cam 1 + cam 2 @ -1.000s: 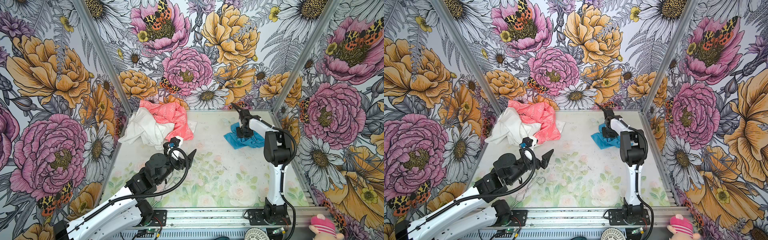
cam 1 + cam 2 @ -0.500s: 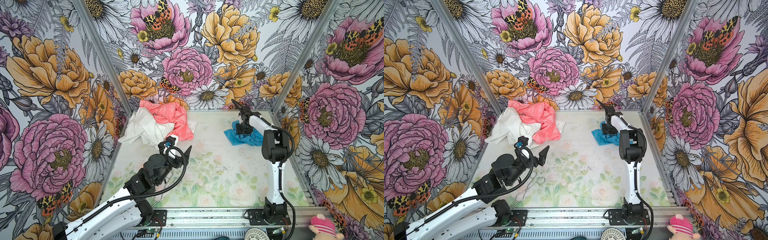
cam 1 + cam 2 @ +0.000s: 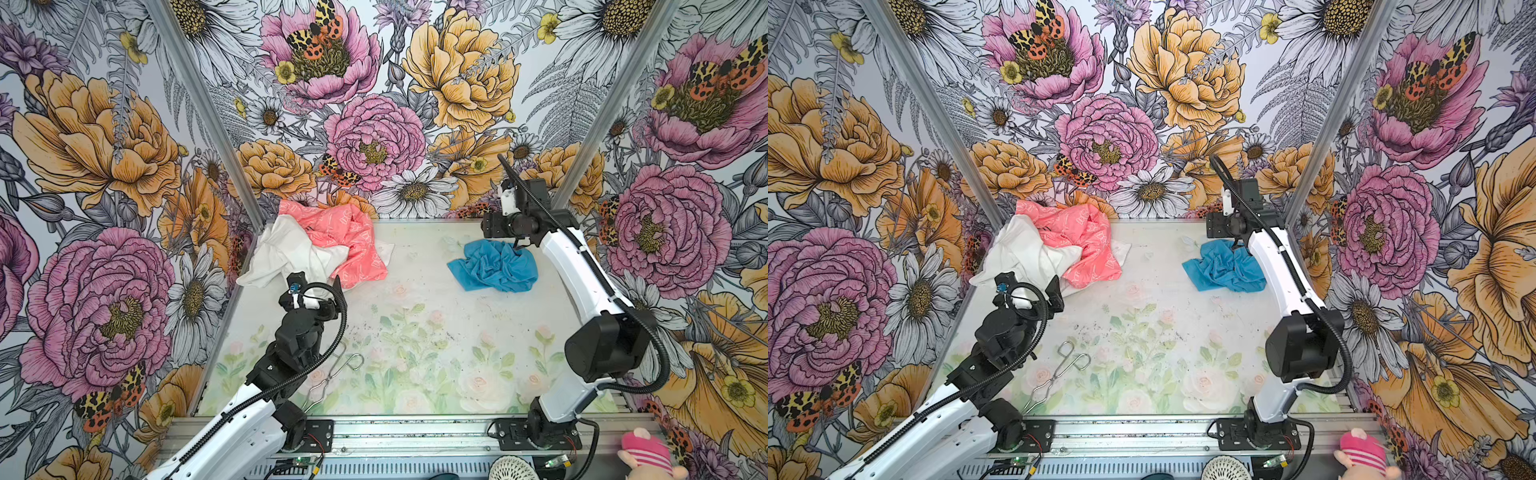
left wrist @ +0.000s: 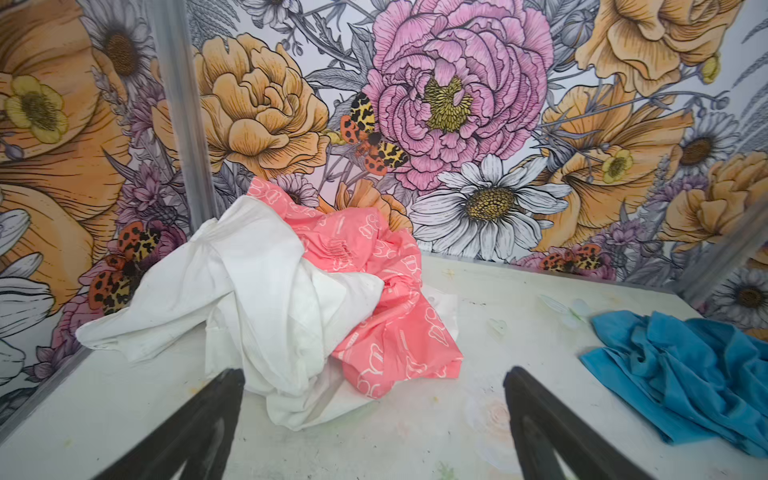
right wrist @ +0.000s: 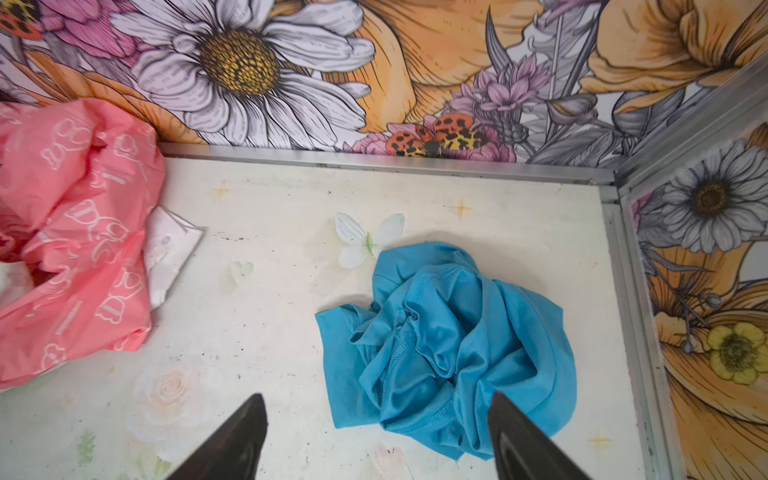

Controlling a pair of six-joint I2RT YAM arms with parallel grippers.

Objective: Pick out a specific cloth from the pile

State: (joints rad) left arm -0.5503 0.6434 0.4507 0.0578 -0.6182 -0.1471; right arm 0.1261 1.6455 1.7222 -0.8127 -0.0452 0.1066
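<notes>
The cloth (image 3: pixel 494 266) (image 3: pixel 1223 266), a crumpled turquoise piece, lies alone on the table at the far right, apart from the pile. My right gripper (image 3: pixel 498 230) (image 5: pixel 376 401) hovers open high above its far edge, and nothing sits between the fingers. In the right wrist view the cloth (image 5: pixel 449 345) lies below the spread fingertips. The pile, a white cloth (image 3: pixel 291 253) (image 3: pixel 1025 253) under a coral-pink printed one (image 3: pixel 349 237) (image 3: pixel 1084 237), sits in the far left corner. My left gripper (image 3: pixel 318 286) (image 3: pixel 1030 286) (image 4: pixel 374 382) stands open and empty just in front of the pile (image 4: pixel 257 291).
Wire tongs (image 3: pixel 332 374) (image 3: pixel 1065 365) lie on the table near the left arm. Flowered walls enclose the table on three sides, with a metal rail (image 3: pixel 415 432) along the front. A pink plush toy (image 3: pixel 644 453) sits outside at the front right.
My right gripper has opened and risen off the turquoise cloth, which stays on the table. The left gripper has drifted a little left, closer to the pile.
</notes>
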